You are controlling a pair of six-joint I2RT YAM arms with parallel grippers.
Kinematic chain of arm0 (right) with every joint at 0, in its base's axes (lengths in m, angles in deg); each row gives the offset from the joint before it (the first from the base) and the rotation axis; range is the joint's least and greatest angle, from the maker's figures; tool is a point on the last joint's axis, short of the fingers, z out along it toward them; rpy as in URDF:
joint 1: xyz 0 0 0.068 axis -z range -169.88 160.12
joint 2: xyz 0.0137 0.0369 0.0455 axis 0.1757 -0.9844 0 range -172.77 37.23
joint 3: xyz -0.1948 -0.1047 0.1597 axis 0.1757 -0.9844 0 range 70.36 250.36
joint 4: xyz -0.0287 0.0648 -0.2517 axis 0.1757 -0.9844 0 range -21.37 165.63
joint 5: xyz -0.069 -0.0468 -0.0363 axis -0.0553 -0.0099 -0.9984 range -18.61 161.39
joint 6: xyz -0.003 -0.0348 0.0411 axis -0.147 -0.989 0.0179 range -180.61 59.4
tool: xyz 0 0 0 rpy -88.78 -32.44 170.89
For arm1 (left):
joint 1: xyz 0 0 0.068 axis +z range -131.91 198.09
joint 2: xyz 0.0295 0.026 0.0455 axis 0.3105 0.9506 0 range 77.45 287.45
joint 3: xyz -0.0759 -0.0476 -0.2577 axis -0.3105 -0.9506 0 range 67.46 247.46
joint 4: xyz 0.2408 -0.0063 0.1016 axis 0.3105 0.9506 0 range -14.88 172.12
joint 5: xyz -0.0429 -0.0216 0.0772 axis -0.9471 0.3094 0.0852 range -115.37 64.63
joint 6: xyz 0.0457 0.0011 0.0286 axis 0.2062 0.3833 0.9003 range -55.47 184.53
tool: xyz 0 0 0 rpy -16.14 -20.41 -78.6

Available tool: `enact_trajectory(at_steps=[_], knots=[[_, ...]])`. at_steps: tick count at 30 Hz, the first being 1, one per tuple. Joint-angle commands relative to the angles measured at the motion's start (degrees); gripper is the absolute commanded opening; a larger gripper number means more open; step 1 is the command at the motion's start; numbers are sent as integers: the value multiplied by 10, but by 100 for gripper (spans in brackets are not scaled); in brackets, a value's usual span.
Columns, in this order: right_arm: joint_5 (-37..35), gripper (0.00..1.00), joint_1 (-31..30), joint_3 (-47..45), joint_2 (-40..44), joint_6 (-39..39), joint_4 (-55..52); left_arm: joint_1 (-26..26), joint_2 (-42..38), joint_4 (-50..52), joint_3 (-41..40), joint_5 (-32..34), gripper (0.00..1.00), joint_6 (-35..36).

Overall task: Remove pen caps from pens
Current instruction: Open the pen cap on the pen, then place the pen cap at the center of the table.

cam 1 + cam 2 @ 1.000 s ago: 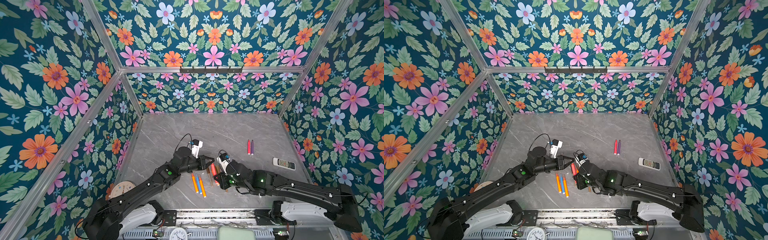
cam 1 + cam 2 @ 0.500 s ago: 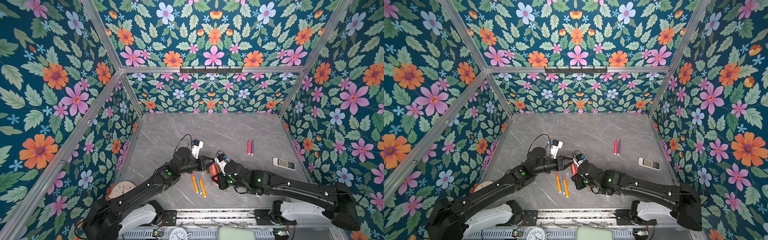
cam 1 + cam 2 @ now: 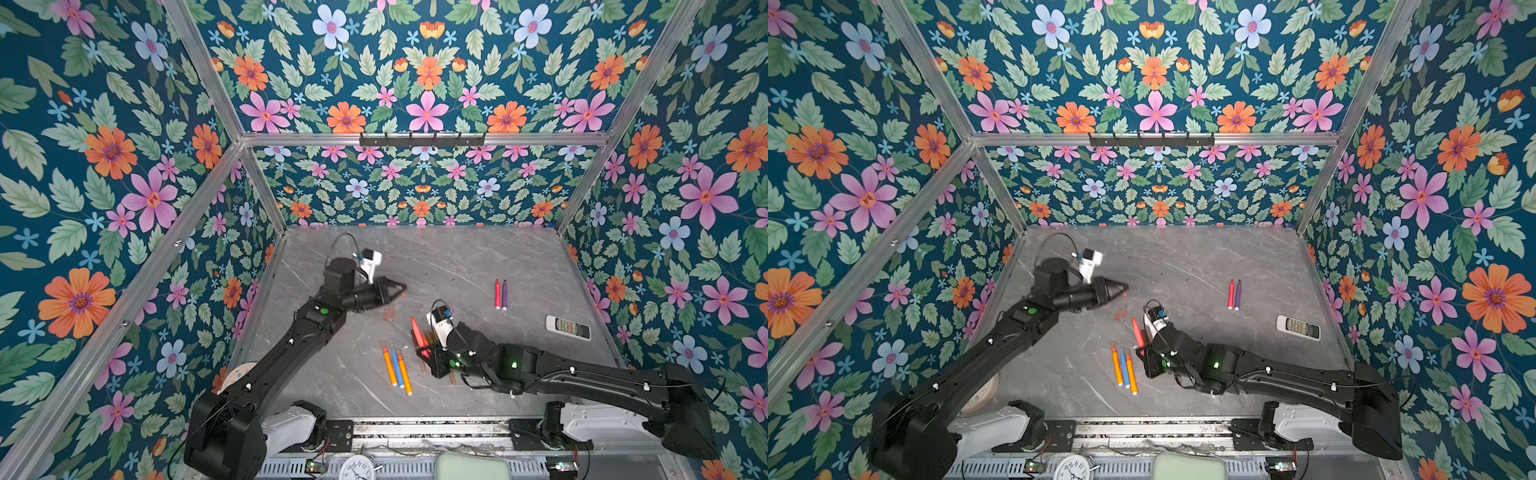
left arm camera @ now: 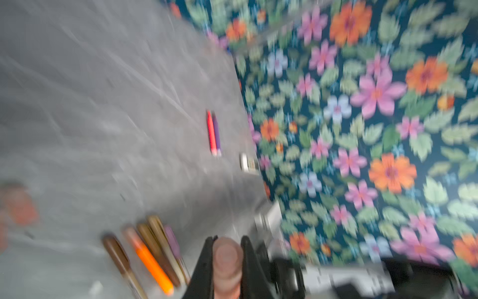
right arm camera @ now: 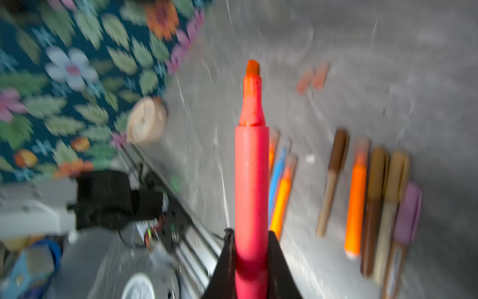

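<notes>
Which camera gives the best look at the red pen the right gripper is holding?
The right wrist view: the red pen fills the frame, its bare orange tip clear, barrel pinched in the right gripper. In both top views the pen is only a small sliver. Not found in the blurred left wrist view.

Black arms point(image 3: 291, 345), white bases point(image 3: 286, 428) (rounded), green lights point(image 3: 514, 365), white wrist cameras point(image 3: 371, 258)

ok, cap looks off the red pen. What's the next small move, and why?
Probably: lower the left arm and open its jaws to drop the cap beside the loose caps. The red pen in the right jaws shows a bare tip, so the pull looks done. The left jaws, shut on the cap, hang above the table near them.
</notes>
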Motion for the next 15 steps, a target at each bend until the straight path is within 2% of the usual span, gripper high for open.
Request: enact_trajectory(at_steps=[1,5,9,12,15], knots=[[6,0,1,-12,13,16,-38,9,5,-29,32,-2,0,22],[-13,0,1,-21,33,22,-53,22,2,23,59,14,0,55],[-64,0,9,-14,57,30,-116,23,30,180,89,135,0,134],[-65,0,50,-32,91,46,-148,23,66,225,50,233,0,161],[-19,0,132,-67,131,47,-161,23,107,227,8,299,0,173]])
